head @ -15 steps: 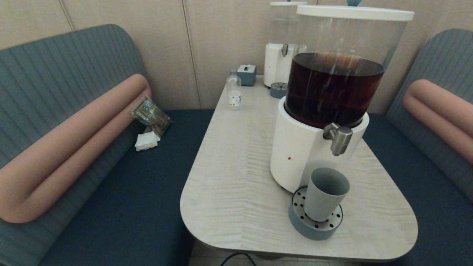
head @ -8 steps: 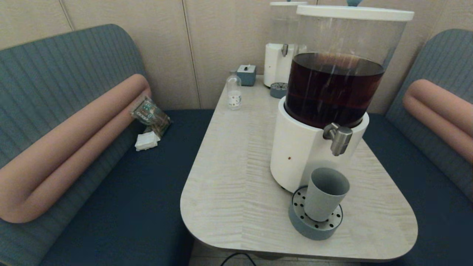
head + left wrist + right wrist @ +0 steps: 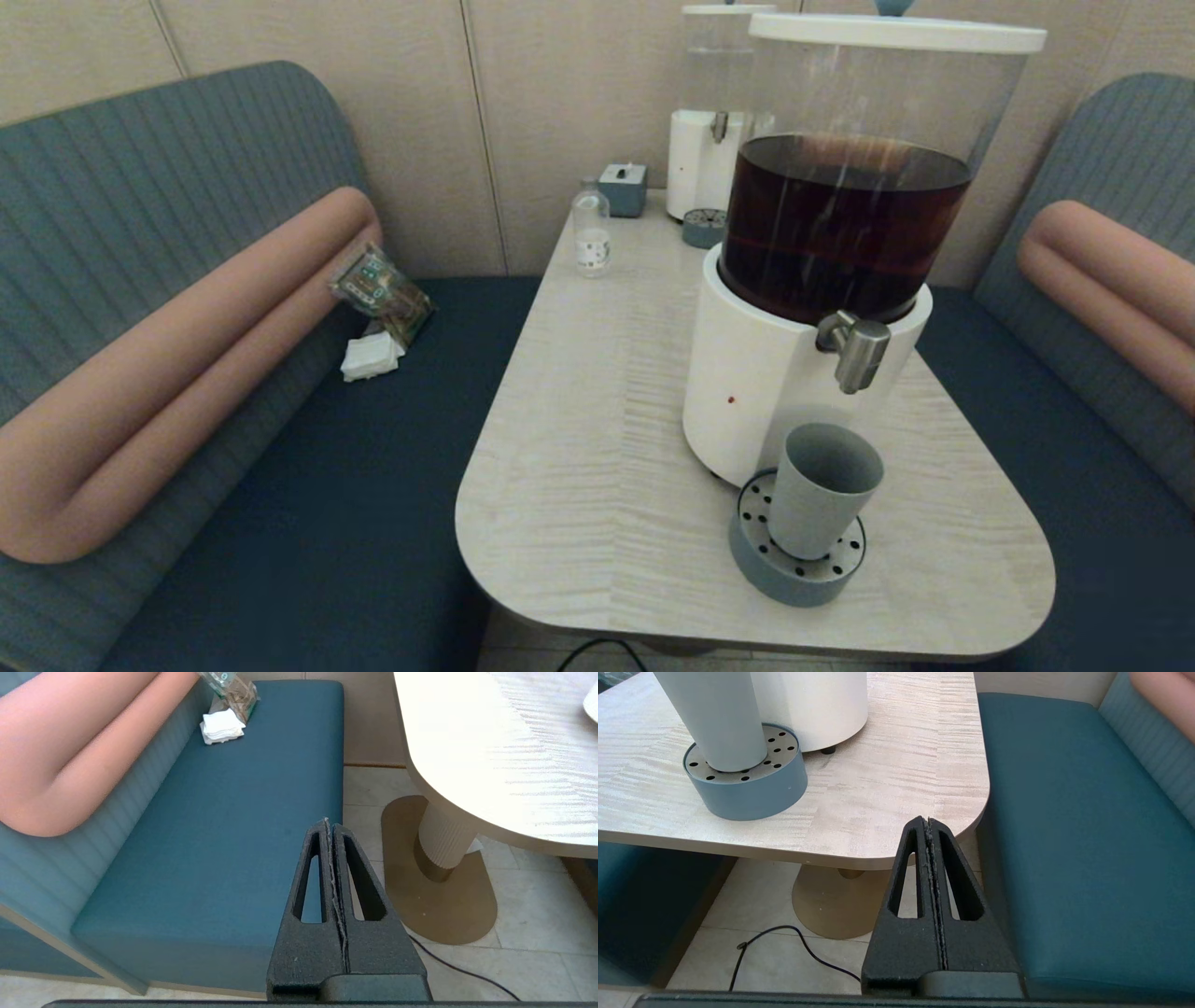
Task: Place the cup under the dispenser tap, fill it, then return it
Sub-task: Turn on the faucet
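The grey-blue cup [image 3: 822, 499] stands upright on the round drip tray [image 3: 794, 569], directly below the steel dispenser tap [image 3: 856, 350] of the big white-based dispenser [image 3: 775, 383] holding dark brown liquid. The right wrist view shows the cup [image 3: 717, 718] on the tray [image 3: 752, 791] too. Neither arm appears in the head view. My left gripper [image 3: 329, 823] is shut and empty, low beside the left bench. Off the table's near right corner, below its edge, my right gripper [image 3: 927, 822] is shut and empty as well.
Farther back on the table [image 3: 597, 448] stand a small bottle [image 3: 590, 233], a grey box [image 3: 624, 187] and a smaller clear-liquid dispenser [image 3: 709, 159] with its own tray. Benches flank the table. A cable [image 3: 784, 942] lies on the floor by the pedestal.
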